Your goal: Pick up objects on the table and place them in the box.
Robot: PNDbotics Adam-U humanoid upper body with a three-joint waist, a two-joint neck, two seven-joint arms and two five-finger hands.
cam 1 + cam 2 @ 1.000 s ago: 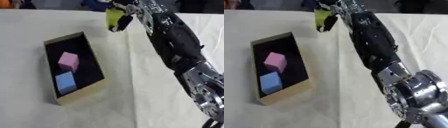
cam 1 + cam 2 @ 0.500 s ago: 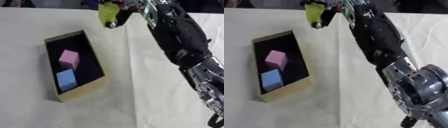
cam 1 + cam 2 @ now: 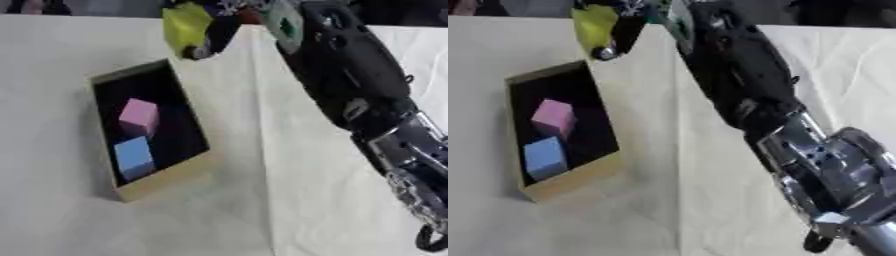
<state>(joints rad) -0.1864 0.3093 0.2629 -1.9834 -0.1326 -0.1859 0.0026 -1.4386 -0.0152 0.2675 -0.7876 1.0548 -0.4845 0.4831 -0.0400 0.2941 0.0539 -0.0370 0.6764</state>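
Right hand (image 3: pixel 213 31) up at the far edge, above the table (image 3: pixel 52 210), fingers curled round a yellow-green block (image 3: pixel 184 25) and holding it in the air. Block beyond the far end of the box (image 3: pixel 166 177), up and slightly right of its far right corner, not over the dark interior. Black right arm (image 3: pixel 350 85) stretched from the lower right corner diagonally up to the hand, silver joints near the bottom right. Box open-topped, tan-walled, black inside, lying askew on the left half of the cloth, long axis running from near edge to far edge. Inside, a pink cube (image 3: pixel 138 115) roughly in the middle and a blue cube (image 3: pixel 134 156) nearer the front wall, the two just beside each other, corners close; touching or not, cannot tell. Pale cloth over the table with a long crease (image 3: pixel 262 165) running down just right of the box. Left hand out of sight in both eye views. Dark shapes along the far edge behind the hand, too blurred to make out.
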